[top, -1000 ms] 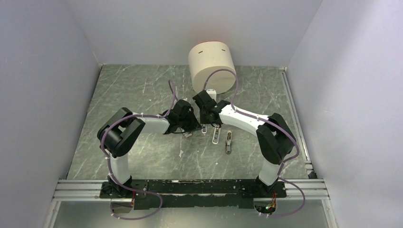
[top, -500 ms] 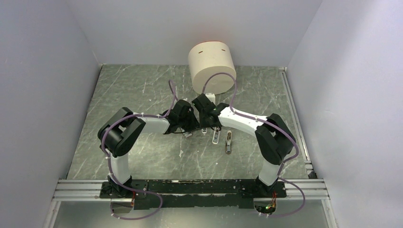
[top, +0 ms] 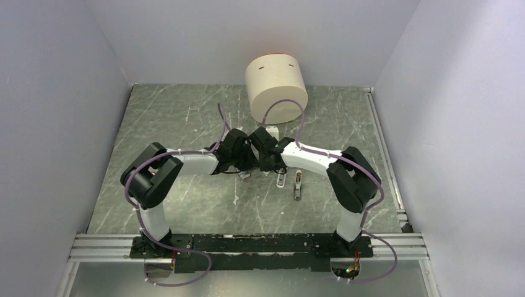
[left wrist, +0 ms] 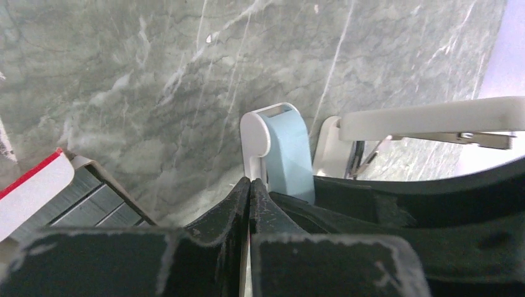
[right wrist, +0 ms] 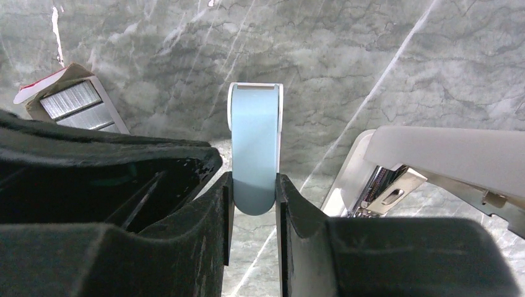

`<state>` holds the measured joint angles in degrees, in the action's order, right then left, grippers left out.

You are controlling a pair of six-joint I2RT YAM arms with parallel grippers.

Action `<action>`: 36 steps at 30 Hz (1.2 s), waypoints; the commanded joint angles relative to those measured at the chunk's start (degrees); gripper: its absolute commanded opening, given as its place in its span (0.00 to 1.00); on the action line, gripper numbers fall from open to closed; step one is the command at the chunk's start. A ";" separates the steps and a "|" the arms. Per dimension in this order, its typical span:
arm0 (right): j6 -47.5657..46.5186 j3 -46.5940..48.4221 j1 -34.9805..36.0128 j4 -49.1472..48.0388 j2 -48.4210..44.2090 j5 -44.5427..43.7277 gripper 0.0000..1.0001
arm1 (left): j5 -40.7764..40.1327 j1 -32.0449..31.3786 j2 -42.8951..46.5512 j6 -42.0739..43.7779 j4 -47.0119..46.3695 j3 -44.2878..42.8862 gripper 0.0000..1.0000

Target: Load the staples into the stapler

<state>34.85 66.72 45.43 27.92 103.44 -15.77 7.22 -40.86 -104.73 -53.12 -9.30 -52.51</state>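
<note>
The right gripper point(right wrist: 254, 193) clamps its jaws on a pale blue rounded plastic piece point(right wrist: 255, 142); the left gripper point(left wrist: 249, 189) has its jaws pressed together just beside that piece; the slim white stapler with metal rail point(right wrist: 446, 151) gapes open to its right; the red-and-white cardboard box of grey staples point(right wrist: 71, 99) lies to its left.

Marble tbl point(top: 173, 124) w/ staples box point(right wrist: 68, 102), cylinder point(top: 275, 86)

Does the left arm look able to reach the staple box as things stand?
Probably yes: the box lies open just beside the left gripper, with nothing between them. The gripper is shut, though, and must open first.
</note>
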 commanded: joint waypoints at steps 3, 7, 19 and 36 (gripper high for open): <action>0.97 -1.29 0.27 -0.20 3.82 0.32 0.17 | -3.87 -0.01 5.28 1.63 3.01 0.08 0.07; 1.17 -0.21 0.27 0.88 6.11 0.38 0.18 | -5.87 0.03 6.56 2.29 4.55 0.12 0.08; 1.24 4.26 0.30 4.28 0.46 -1.47 0.34 | -7.14 0.20 8.68 3.89 6.73 -0.13 0.10; 0.76 6.80 -2.08 7.97 -11.37 -6.63 0.56 | -7.76 0.18 14.10 6.50 6.94 0.89 0.14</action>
<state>35.62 72.55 44.80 34.92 98.76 -18.04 0.16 -40.86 -94.39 -48.38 -1.56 -52.42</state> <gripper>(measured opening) 0.538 0.139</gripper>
